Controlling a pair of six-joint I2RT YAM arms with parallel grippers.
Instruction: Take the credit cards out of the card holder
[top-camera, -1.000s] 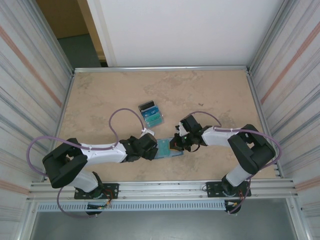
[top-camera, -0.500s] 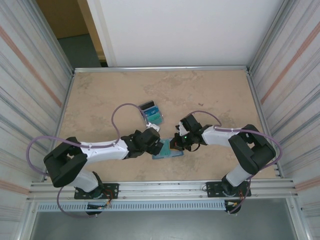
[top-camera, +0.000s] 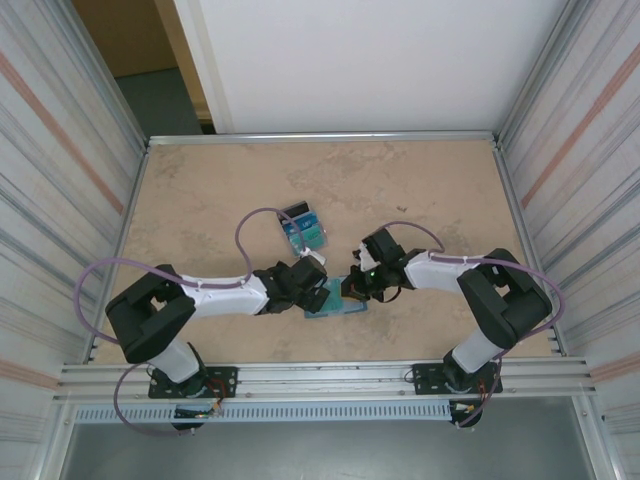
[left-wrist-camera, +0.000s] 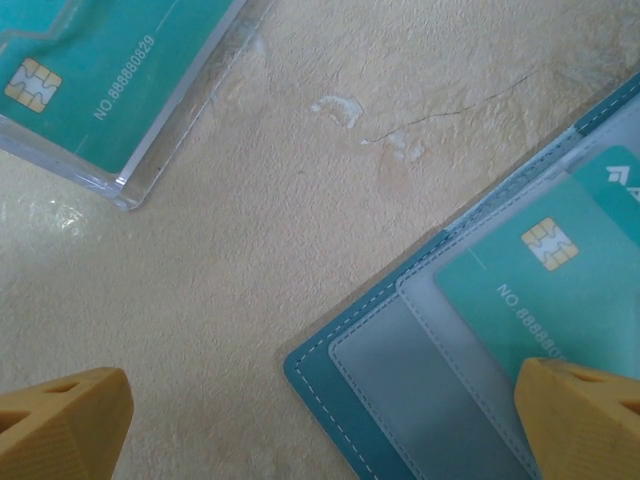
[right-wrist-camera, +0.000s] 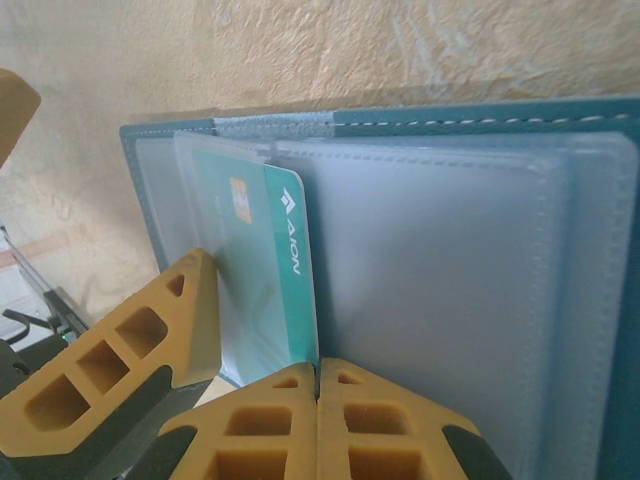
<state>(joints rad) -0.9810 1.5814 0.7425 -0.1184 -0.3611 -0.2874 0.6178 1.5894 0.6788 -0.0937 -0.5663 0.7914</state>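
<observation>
The teal-blue card holder (top-camera: 336, 299) lies open on the table between the two grippers. A teal-green credit card (left-wrist-camera: 560, 285) sits in its pale inner pocket (right-wrist-camera: 262, 270). My left gripper (left-wrist-camera: 320, 425) is open and straddles the holder's left corner: one fingertip (left-wrist-camera: 585, 415) over the pocketed card, the other (left-wrist-camera: 60, 425) over bare table. My right gripper (right-wrist-camera: 318, 420) is shut, with its tips against the holder's inside (right-wrist-camera: 440, 300) beside the card's edge. Three credit cards, black, blue and teal (top-camera: 302, 228), lie in a clear plastic box behind the holder.
The nearest teal card (left-wrist-camera: 90, 70) lies a short way from the holder's corner. Corrugated walls (top-camera: 60, 180) close in the table on both sides. A metal rail (top-camera: 320, 375) runs along the near edge.
My left arm has reached to the right, bringing its open gripper over the card holder's left corner. The right gripper and the holder have stayed where they were.
</observation>
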